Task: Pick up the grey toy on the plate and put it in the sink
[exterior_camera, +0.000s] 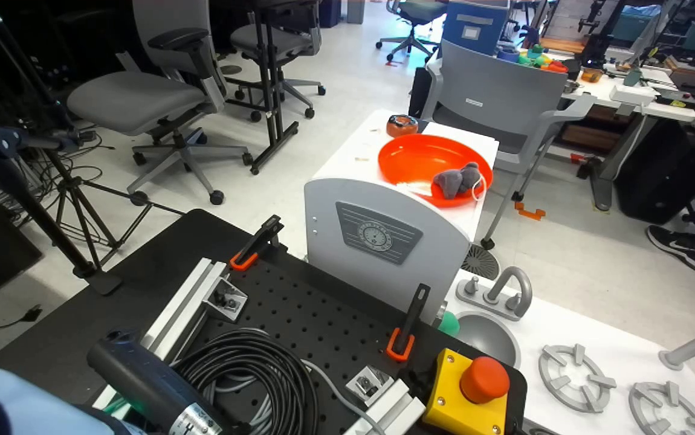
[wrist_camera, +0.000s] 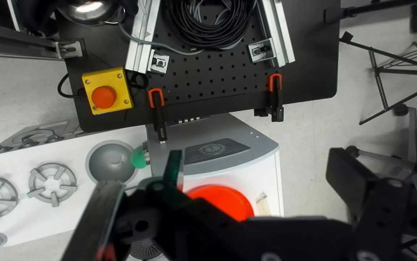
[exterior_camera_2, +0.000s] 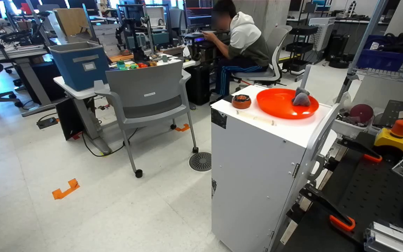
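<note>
In an exterior view, a round, glossy orange plate (exterior_camera: 411, 158) holds a plush-looking grey toy (exterior_camera: 457, 180) on its right half, a bowl-shaped grey sink (exterior_camera: 488, 339) lies below the plate, and in the wrist view the black gripper (wrist_camera: 254, 159) gapes wide.

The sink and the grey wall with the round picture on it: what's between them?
A round green thing sits between the sink and the grey wall. You can see that in the wrist view.
</note>
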